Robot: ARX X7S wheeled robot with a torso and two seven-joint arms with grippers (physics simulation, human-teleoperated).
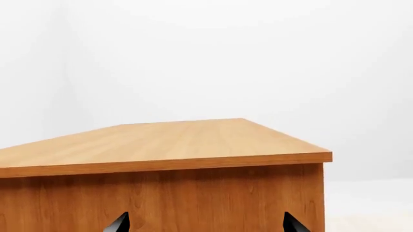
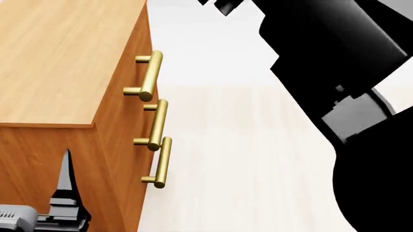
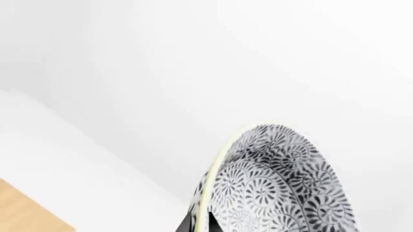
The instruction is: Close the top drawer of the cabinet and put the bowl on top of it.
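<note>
While pinched at its rim, the bowl [image 3: 277, 186] stands between the right jaws.

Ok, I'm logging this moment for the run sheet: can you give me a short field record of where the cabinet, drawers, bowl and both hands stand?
cabinet: flat top bare where shown
top drawer: front level with the two below, looks closed
bowl: tilted on edge, rim gripped in right hand, not yet on cabinet
left hand: fingers spread, facing a cabinet wall, holding nothing
</note>
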